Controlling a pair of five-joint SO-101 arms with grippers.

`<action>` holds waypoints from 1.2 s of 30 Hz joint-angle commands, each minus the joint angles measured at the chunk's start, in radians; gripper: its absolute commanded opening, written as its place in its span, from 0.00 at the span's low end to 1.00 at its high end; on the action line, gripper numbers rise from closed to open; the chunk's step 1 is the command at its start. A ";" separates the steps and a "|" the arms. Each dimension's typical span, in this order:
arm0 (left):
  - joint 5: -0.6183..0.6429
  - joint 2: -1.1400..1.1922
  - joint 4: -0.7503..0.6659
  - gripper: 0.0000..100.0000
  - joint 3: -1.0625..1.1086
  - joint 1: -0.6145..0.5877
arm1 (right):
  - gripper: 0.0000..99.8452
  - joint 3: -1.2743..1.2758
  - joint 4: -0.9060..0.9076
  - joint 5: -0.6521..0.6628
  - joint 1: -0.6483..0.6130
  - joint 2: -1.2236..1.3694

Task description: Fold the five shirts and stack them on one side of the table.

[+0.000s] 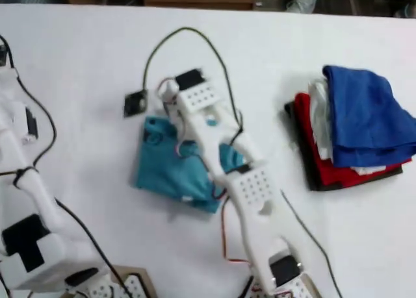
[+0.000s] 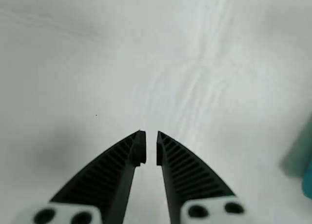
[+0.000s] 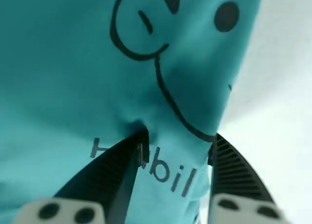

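Right claw is open over the teal shirt, which lies in the middle of the table. The left claw hangs over bare cloth, tips pressed nearly together. The stack of folded shirts sits well apart.

High camera looks down over the table; wrist cameras hover close, the right sharing the teal shirt.

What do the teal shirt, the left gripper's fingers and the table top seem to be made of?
The teal shirt: soft knit cloth, probably cotton, matt; it creases and carries a printed drawing.
The fingers of the left gripper: hard black plastic, likely 3D-printed, with ribbed faces.
The table: a white matt cover, perhaps cloth or paper; faint wrinkles show.
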 commanded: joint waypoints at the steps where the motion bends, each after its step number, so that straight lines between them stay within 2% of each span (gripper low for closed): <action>1: 0.002 -0.051 -0.005 0.07 -0.004 -0.006 | 0.21 -0.078 -0.010 0.043 0.030 0.031; 6: 0.003 -0.057 0.009 0.07 -0.004 -0.006 | 0.22 -0.084 0.024 0.064 0.021 0.097; 16: 0.003 -0.058 0.051 0.07 -0.005 -0.035 | 0.23 0.094 0.035 0.064 -0.036 0.062; 18: 0.003 -0.058 0.051 0.07 -0.005 -0.040 | 0.18 0.114 0.035 0.066 -0.044 0.051; 21: 0.002 -0.058 0.051 0.07 -0.005 -0.044 | 0.01 0.112 0.035 0.066 -0.047 0.048; 23: 0.002 -0.058 0.051 0.07 -0.005 -0.044 | 0.03 0.117 0.035 0.064 -0.041 0.045; 33: 0.000 -0.058 0.044 0.07 -0.005 -0.044 | 0.03 0.044 -0.008 0.049 0.001 0.044; 36: -0.002 -0.058 0.043 0.07 -0.005 -0.043 | 0.13 -0.112 -0.031 -0.087 0.027 0.050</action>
